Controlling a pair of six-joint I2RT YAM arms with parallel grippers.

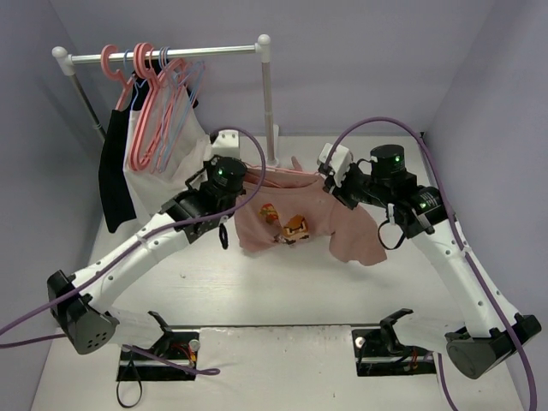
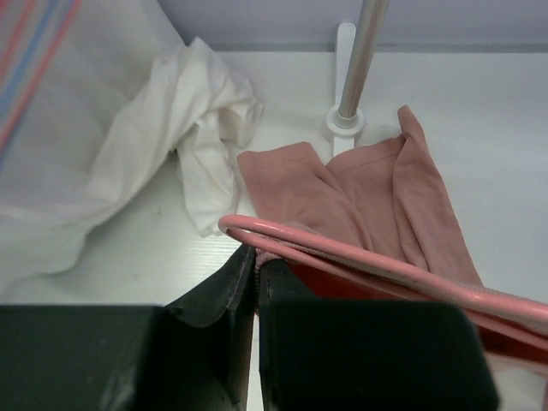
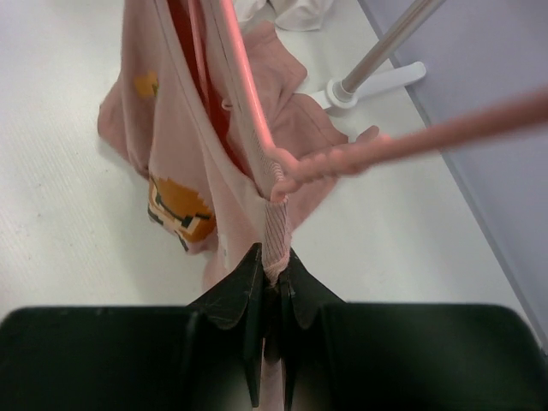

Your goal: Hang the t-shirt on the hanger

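The salmon-pink t-shirt (image 1: 300, 223) hangs stretched between my two grippers above the table, its orange cartoon print (image 1: 287, 227) facing the camera. The thin pale-pink hanger (image 1: 278, 181) lies along the shirt's top edge, partly inside the neck opening. My left gripper (image 1: 247, 184) is shut on the ribbed collar at the left end; in the left wrist view the jaws (image 2: 255, 257) pinch that ribbing just under the hanger's rod (image 2: 360, 257). At the right end, my right gripper (image 1: 330, 185) (image 3: 274, 261) is shut on the ribbed collar, below the hanger's bend (image 3: 274, 167).
A clothes rack (image 1: 171, 53) stands at the back left with coral and pale blue hangers (image 1: 158, 103), a black garment (image 1: 111, 184) and a white garment (image 1: 144, 167). Its right pole (image 1: 269, 103) and foot (image 2: 342, 120) stand just behind the shirt. Purple walls close both sides.
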